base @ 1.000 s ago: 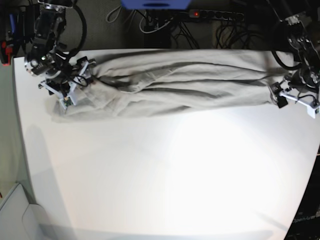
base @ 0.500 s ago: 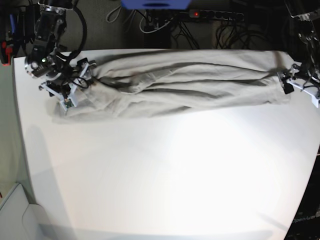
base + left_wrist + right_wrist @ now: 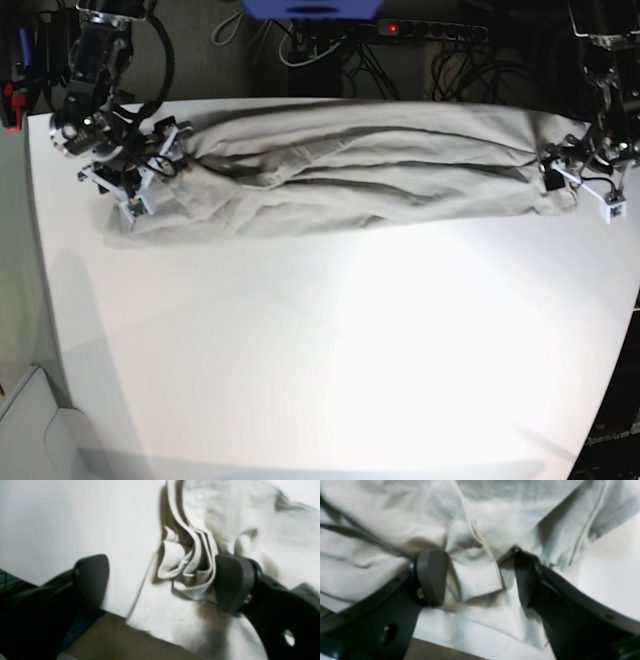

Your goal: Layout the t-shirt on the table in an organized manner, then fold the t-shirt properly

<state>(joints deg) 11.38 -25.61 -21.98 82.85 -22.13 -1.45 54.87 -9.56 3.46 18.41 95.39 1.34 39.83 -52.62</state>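
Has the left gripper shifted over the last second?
Yes. In the base view the left gripper has moved down, away from the table's right edge, and sits at the t-shirt's end.

You're looking at a pale grey-beige t-shirt [image 3: 360, 170] of soft, wrinkled, matt cloth with stitched hems, lying on a smooth matt white tabletop [image 3: 330, 350]. On it, each pincer's dark fingers [image 3: 432, 575] look like smooth, faintly sheened plastic.

White table [image 3: 320, 350]; wrinkled grey-beige t-shirt [image 3: 350, 170] stretched in long band along far edge.
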